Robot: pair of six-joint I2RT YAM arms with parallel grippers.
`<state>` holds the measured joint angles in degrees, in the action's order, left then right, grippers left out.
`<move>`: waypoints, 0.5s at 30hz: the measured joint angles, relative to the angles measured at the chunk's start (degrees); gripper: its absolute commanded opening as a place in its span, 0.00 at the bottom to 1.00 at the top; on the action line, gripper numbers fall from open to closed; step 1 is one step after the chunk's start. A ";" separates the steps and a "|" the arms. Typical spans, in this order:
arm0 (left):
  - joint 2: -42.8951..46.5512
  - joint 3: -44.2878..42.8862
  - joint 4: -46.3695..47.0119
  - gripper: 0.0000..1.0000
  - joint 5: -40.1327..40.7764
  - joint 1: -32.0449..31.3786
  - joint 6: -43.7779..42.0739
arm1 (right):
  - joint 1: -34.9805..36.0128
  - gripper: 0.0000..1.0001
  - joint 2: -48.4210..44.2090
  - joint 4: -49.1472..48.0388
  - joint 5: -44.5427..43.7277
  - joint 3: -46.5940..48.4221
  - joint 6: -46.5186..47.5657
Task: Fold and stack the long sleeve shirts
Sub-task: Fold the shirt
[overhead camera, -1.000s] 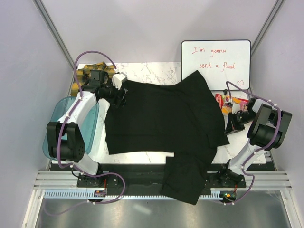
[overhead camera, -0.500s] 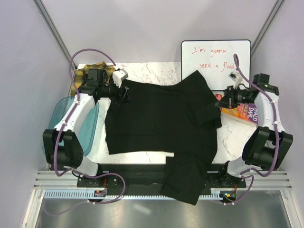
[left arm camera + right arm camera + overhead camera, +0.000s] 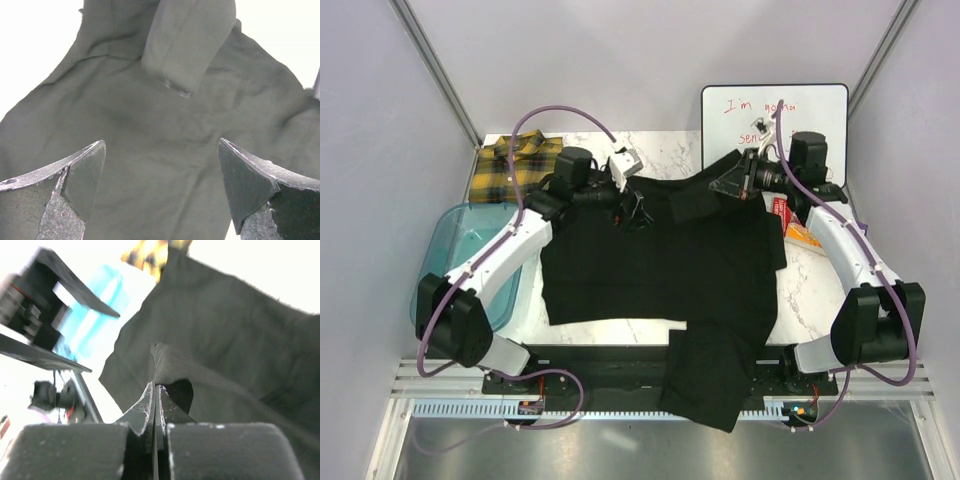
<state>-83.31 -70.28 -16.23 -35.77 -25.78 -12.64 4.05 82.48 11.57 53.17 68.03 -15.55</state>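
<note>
The black long sleeve shirt (image 3: pixel 660 265) lies spread over the marble table, with one sleeve (image 3: pixel 710 375) hanging off the near edge. My left gripper (image 3: pixel 635 207) hovers open over its back left part. In the left wrist view the gripper (image 3: pixel 161 144) has wrinkled black cloth (image 3: pixel 150 115) below it and nothing between the fingers. My right gripper (image 3: pixel 728 184) is shut on a raised fold at the shirt's back right. The right wrist view shows the gripper (image 3: pixel 154 388) pinching that black fold (image 3: pixel 167 365). The yellow-and-black plaid shirt (image 3: pixel 510 165) sits folded at the back left corner.
A translucent blue tub (image 3: pixel 460 265) stands at the table's left edge, also seen in the right wrist view (image 3: pixel 95 305). A whiteboard (image 3: pixel 820 125) with red writing leans at the back right. Books lie right of the black shirt.
My left gripper slid right along the shirt's back edge and opened wider. My right gripper, already shut on the shirt's right part, lifted it and swung it left and toward the back.
</note>
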 measured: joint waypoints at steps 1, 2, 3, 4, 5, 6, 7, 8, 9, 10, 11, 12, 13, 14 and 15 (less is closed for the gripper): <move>-0.85 -0.61 -0.15 0.97 1.16 -0.44 -0.46 | 0.02 0.00 0.04 -1.11 -0.70 0.81 -1.27; -1.73 -1.49 -0.50 0.95 2.34 -0.37 -1.46 | -0.07 0.00 0.09 -2.05 -1.53 2.14 -2.49; -3.06 -2.97 -0.83 0.88 3.65 0.26 -3.06 | -0.22 0.00 0.09 -3.08 -2.47 3.72 -3.50; -5.03 -5.22 -1.07 0.85 4.83 1.70 -5.68 | -0.33 0.00 0.07 -4.48 -3.43 5.70 -4.50; -6.64 -7.10 -1.03 0.81 5.49 3.32 -7.34 | -0.44 0.00 -0.02 -5.40 -4.17 6.99 -5.03; -8.92 -10.03 -1.70 0.77 5.11 5.51 -9.44 | -0.50 0.00 -0.04 -6.08 -5.03 8.22 -5.57; -12.04 -13.94 -2.21 0.77 3.89 8.50 -11.67 | -0.55 0.00 -0.20 -7.06 -6.05 9.51 -6.19; -15.12 -18.10 -2.86 0.77 2.86 11.52 -13.73 | -0.61 0.00 -0.44 -8.04 -7.17 10.75 -6.91; -18.51 -22.62 -3.52 0.77 1.99 14.58 -16.06 | -0.72 0.00 -0.66 -8.46 -7.98 11.54 -7.37; -21.57 -26.43 -4.33 0.78 1.70 17.03 -18.88 | -0.81 0.00 -0.96 -9.05 -8.81 12.39 -7.98; -24.39 -30.05 -5.35 0.79 1.60 19.41 -22.03 | -0.94 0.00 -1.22 -9.40 -9.66 13.25 -8.59; -26.67 -32.48 -6.10 0.78 1.66 21.38 -25.05 | -1.05 0.00 -1.42 -9.62 -10.49 14.10 -9.09; -28.00 -33.59 -6.75 0.78 1.81 22.45 -27.63 | -1.27 0.00 -1.64 -9.99 -11.54 14.86 -9.62; -29.44 -34.40 -7.85 0.78 2.21 23.21 -30.64 | -1.51 0.00 -1.86 -10.34 -12.39 15.50 -10.10; -30.73 -34.91 -8.59 0.78 2.47 23.43 -33.20 | -1.75 0.00 -2.10 -10.64 -13.33 16.06 -10.47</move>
<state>-114.04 -105.19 -24.82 -33.30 -2.35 -45.84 2.31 80.38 0.93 39.83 84.09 -26.02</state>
